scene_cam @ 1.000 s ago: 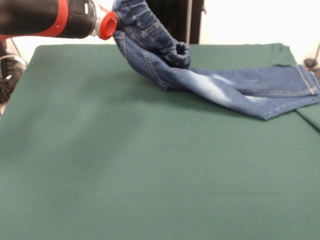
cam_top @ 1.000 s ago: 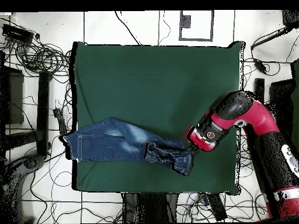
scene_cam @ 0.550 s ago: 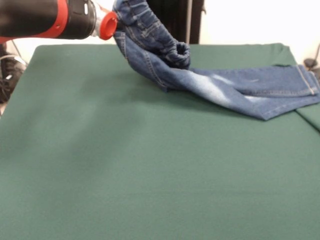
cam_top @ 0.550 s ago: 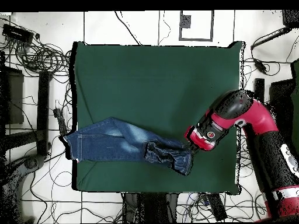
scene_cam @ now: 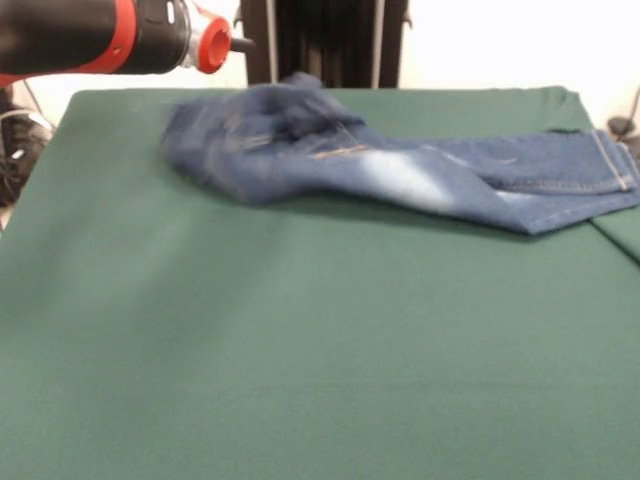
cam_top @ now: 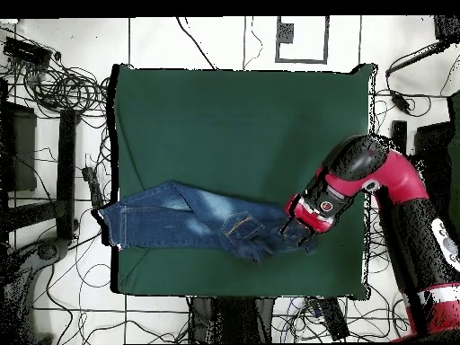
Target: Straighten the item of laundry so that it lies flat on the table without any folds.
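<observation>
The item of laundry, a pair of blue jeans (scene_cam: pixel 420 170) (cam_top: pixel 193 223), lies along the side of the green table (scene_cam: pixel 300 350) (cam_top: pixel 243 117) farthest from the front camera. Its waist end is spread low on the cloth and shows blurred in the front view. The legs lie one over the other, with the cuffs at the table's edge. My gripper (scene_cam: pixel 238 44) (cam_top: pixel 296 231) hangs just off the waist end, open, with nothing in it.
Cables (cam_top: pixel 63 85) and black stands (cam_top: pixel 65 171) crowd the floor round the table. In the front view a dark upright frame (scene_cam: pixel 330 40) stands behind the jeans, and a fold of green cloth (scene_cam: pixel 622 232) hangs at the right edge.
The gripper has let go of the waist end, which was held bunched up above the table. That end has dropped and spread out on the cloth. The arm has hardly moved.
</observation>
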Robot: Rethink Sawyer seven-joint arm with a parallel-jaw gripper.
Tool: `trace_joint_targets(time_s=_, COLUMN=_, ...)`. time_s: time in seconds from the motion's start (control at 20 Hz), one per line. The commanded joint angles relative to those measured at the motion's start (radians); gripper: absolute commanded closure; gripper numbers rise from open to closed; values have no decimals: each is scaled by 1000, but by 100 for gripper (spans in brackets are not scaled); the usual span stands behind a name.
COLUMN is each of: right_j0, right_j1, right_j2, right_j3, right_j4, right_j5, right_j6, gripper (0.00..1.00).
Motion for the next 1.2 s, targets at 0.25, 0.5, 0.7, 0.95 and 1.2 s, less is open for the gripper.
trace_joint_targets(time_s=0.25, right_j0=33, right_j1=4, right_j2=62, right_j3=-123, right_j4=-128, right_j5=138, right_j6=-525, gripper=0)
trace_joint_targets(time_s=0.5, right_j0=33, right_j1=-54, right_j2=49, right_j3=-34, right_j4=-103, right_j5=3, right_j6=-414, gripper=0)
trace_joint_targets(time_s=0.7, right_j0=13, right_j1=-198, right_j2=64, right_j3=224, right_j4=-53, right_j5=-239, right_j6=-208, gripper=0)
trace_joint_targets(time_s=0.95, right_j0=36, right_j1=-338, right_j2=39, right_j3=437, right_j4=25, right_j5=-468, right_j6=21, gripper=0)
trace_joint_targets(time_s=1.2, right_j0=87, right_j1=-447, right_j2=-29, right_j3=547, right_j4=31, right_j5=-705, right_j6=122, gripper=0)
